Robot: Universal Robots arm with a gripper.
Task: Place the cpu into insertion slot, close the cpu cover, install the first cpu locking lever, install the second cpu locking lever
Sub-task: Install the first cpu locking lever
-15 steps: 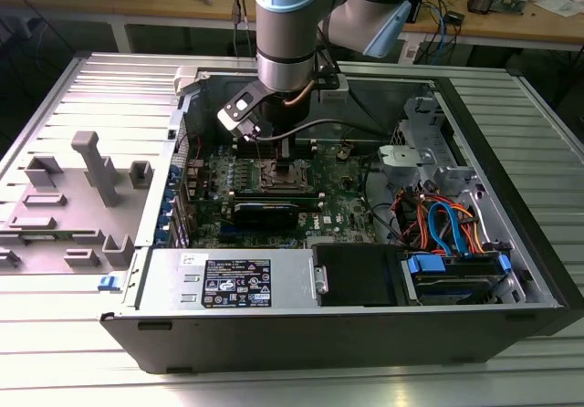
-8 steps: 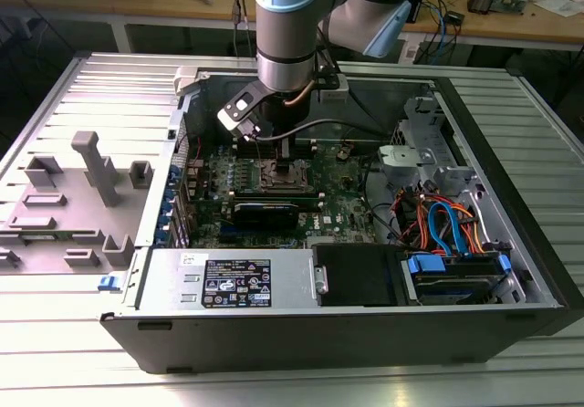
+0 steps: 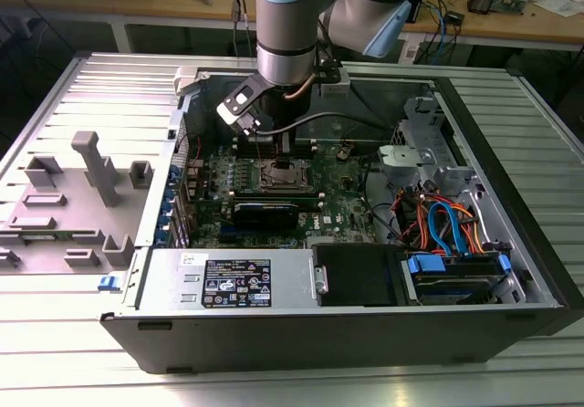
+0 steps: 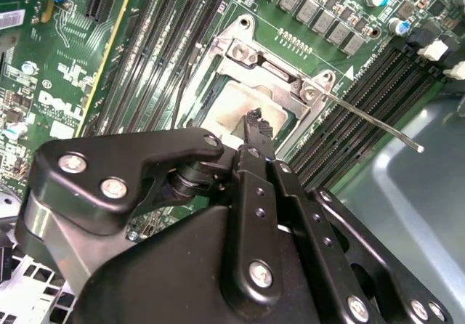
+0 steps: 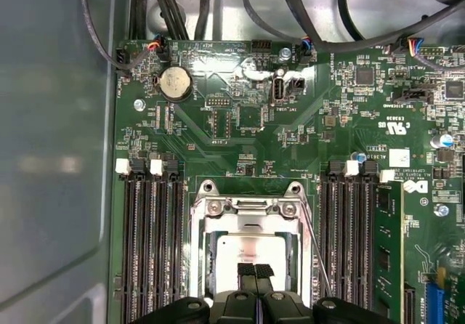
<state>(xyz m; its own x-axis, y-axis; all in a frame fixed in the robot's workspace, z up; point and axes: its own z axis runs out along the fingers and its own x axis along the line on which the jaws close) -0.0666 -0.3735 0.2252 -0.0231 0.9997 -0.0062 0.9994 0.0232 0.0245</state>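
Black gripper (image 4: 254, 118) links are seen nearest in the second wrist view, fingertips pressed together on nothing, just above the cpu (image 4: 227, 113). The chip is seated in the insertion slot (image 5: 196, 226) with the cpu cover (image 5: 251, 208) laid flat around it. One locking lever (image 4: 378, 124) (a thin wire) is shown jutting free over memory slots (image 4: 363, 91). The arm (image 3: 287, 24) is held upright inside the open computer case (image 3: 365, 329).

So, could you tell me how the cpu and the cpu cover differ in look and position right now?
The cpu is a solid square with a plain silver-grey top; the cpu cover is a thin frame with a large square cut-out. The cpu cover is the bigger one and lies around the cpu, which shows through the cut-out. The claw is over the cpu, not over the cpu cover's frame. Both are square, silvery and lie flat.
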